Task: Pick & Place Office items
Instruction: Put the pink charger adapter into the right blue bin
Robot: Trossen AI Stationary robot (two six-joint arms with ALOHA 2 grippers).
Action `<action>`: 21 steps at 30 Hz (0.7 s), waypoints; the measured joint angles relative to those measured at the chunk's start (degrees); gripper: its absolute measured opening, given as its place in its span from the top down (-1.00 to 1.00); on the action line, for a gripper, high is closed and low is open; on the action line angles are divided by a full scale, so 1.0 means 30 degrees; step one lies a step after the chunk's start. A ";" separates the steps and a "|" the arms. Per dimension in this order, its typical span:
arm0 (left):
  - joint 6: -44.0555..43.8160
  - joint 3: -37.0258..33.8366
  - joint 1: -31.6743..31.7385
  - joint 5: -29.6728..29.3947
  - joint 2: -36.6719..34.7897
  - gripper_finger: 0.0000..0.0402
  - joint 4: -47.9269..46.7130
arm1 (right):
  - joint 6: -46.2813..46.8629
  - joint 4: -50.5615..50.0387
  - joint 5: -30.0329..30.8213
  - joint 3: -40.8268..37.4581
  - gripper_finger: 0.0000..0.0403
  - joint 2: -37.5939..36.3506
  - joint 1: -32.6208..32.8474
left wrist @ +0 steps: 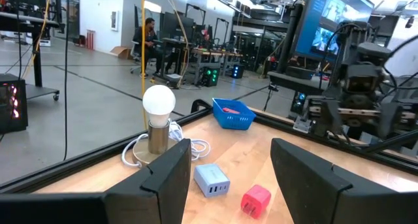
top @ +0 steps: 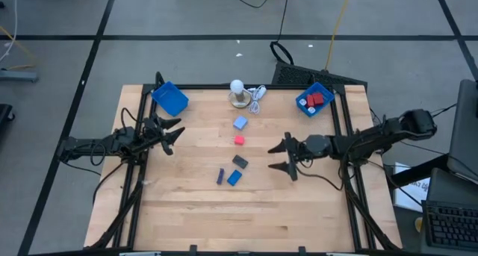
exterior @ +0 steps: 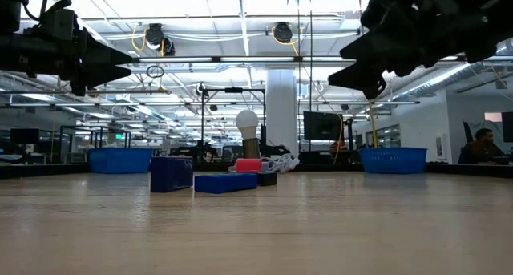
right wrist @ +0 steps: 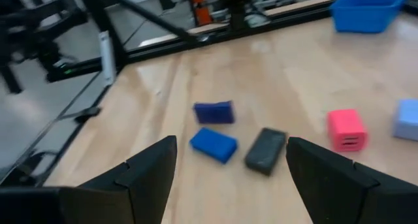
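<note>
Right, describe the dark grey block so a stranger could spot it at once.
Start at the white bulb lamp at the table's far edge and follow the line of blocks toward the near edge, past the light blue block and red block. The dark grey block comes next, the only piece without colour.

The table [top: 299, 204] is pale wood with a smooth, faintly satin finish, framed by dark metal rails. The blue trays [top: 170, 98] look like meshed plastic. The small blocks — red [right wrist: 346, 129], dark grey [right wrist: 266, 150], blue [right wrist: 213, 144] — appear matt, smooth plastic. The white ball [left wrist: 159, 100] looks frosted and smooth on a metallic base.
</note>
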 joint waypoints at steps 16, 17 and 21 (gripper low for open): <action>0.0000 0.0000 0.0003 0.0001 0.0003 -0.07 -0.0003 | -0.1071 0.4801 0.0058 0.0000 -0.36 0.1704 0.1654; 0.0000 0.0000 0.0003 0.0000 -0.0003 -0.07 -0.0003 | -0.1390 0.5671 0.0082 0.0000 -0.36 0.2175 0.1744; 0.0000 0.0000 0.0001 0.0000 0.0002 -0.07 0.0004 | -0.2906 0.7715 0.2218 0.0192 -0.36 0.4240 0.1934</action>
